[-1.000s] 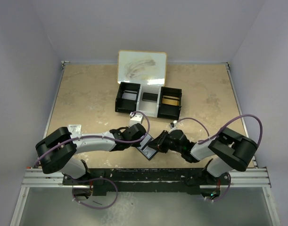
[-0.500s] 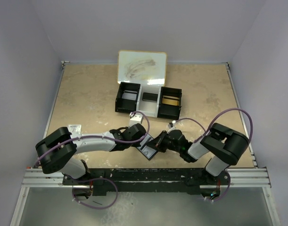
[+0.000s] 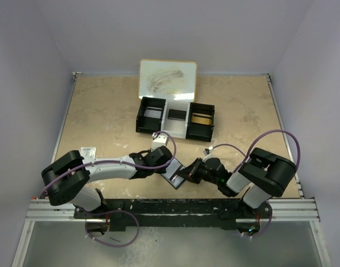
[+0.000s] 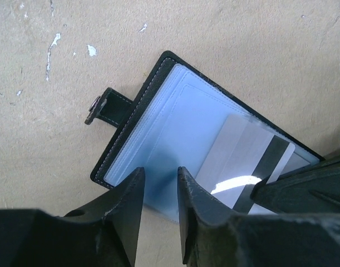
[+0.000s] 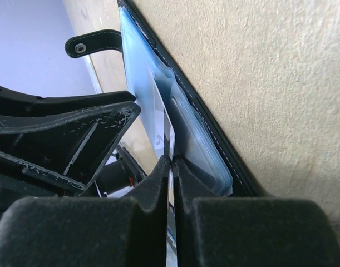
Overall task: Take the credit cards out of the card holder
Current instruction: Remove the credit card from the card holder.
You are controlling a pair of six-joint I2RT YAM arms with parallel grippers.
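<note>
Lying open flat, the holder (image 4: 175, 128) is found under the left gripper (image 4: 159, 173), jaws narrowly parted, nothing seen clamped. One card (image 4: 245, 161), partly out of its pocket, is pinched edge-on by the closed right gripper (image 5: 171, 160).

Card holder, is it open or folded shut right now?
Open: the card holder lies spread on the table, blue inside facing up, snap tab undone, a card partly out of a pocket.
</note>
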